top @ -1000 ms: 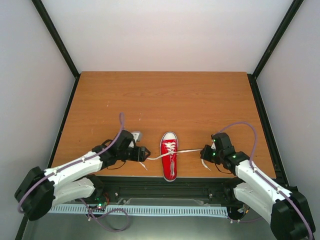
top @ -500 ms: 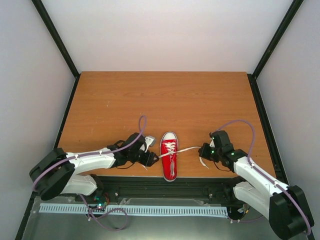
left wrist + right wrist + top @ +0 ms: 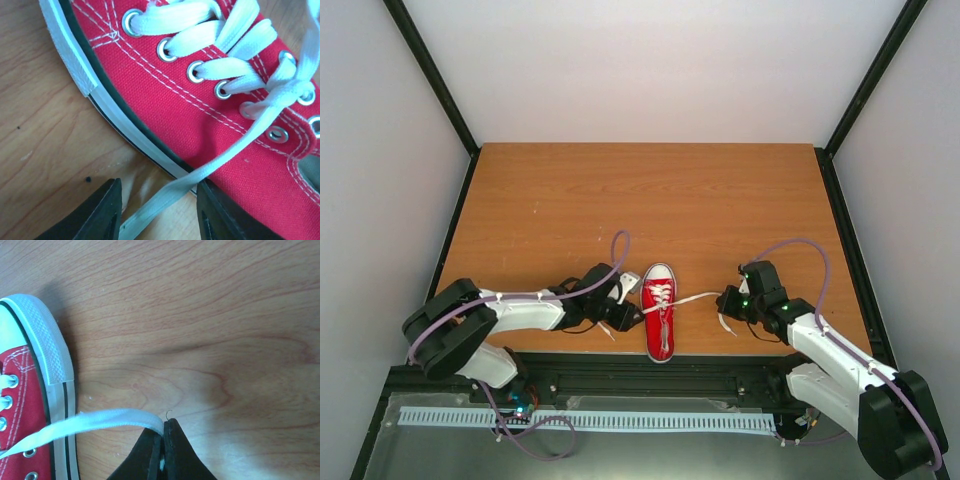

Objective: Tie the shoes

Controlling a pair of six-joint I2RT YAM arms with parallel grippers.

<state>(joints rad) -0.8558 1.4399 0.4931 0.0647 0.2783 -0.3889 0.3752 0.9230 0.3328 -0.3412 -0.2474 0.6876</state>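
The shoes are one small red sneaker (image 3: 659, 322) with a white toe cap, standing near the table's front edge with its toe pointing away. My left gripper (image 3: 632, 315) sits low against its left side. In the left wrist view the left gripper (image 3: 159, 200) is open, and the left lace (image 3: 170, 192) runs loosely between the fingers from the eyelets of the sneaker (image 3: 210, 115). My right gripper (image 3: 722, 302) is shut on the right lace (image 3: 695, 300), which stretches from the shoe. The right wrist view shows the right gripper (image 3: 163, 427) pinching that lace (image 3: 100, 421) beside the sneaker (image 3: 25, 390).
The wooden table (image 3: 650, 200) extends behind the shoe. A black rail (image 3: 650, 365) runs along the front edge just below the heel. White walls with black frame posts (image 3: 430, 75) close the sides and back.
My left arm has reached right, bringing its gripper up against the shoe's left side around the left lace. The right gripper barely moved, still holding its lace.
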